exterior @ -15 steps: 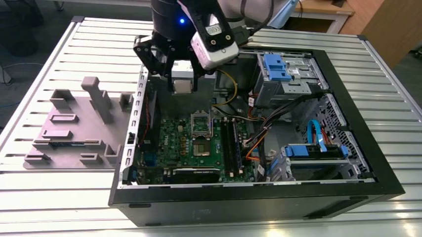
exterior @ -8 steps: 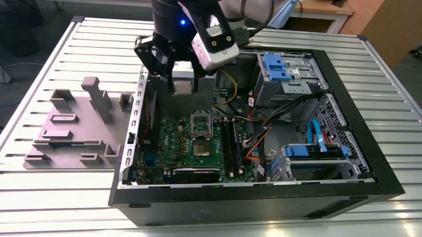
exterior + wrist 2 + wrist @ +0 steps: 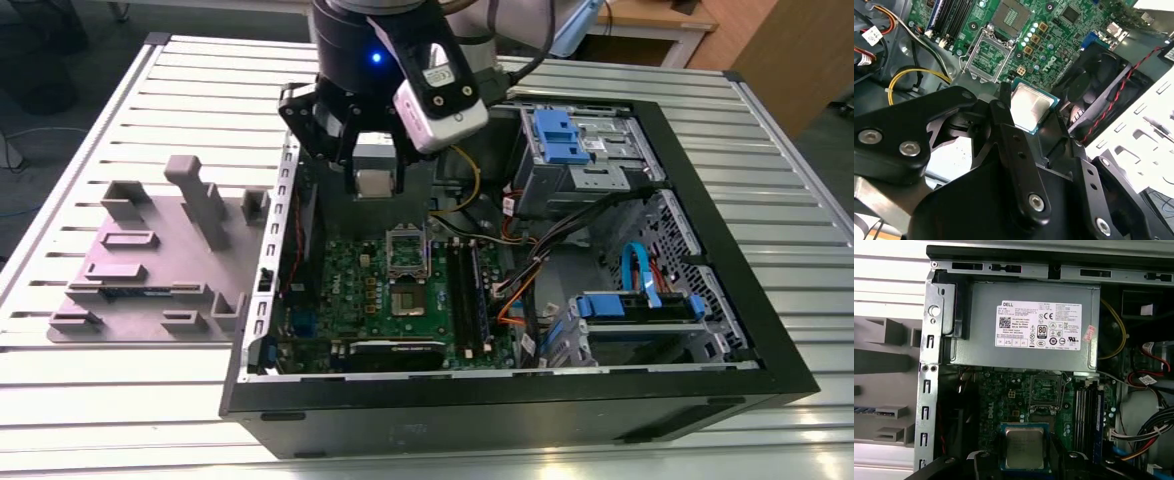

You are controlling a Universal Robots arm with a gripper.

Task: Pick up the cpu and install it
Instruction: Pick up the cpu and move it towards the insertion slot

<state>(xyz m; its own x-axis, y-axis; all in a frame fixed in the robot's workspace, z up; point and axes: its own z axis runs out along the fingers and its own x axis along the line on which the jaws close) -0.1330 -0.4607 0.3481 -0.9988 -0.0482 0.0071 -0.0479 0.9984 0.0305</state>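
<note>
Slatted metal table [image 3: 120, 120] carries an open computer case [image 3: 507, 420]; above its motherboard [image 3: 1004, 400], my gripper [image 3: 1029, 122] jaws pinch the cpu [image 3: 1030, 104] between them, apart from the socket [image 3: 1046, 391]

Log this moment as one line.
gripper: shut on cpu | cpu: held above motherboard, short of socket | socket: empty | install: not yet done

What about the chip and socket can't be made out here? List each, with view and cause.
1. Chip, one edge: first wrist view, covered by the pincer gripping it.
2. Chip underside: both wrist views, faces away.
3. Socket pins: first wrist view, too small.
</note>
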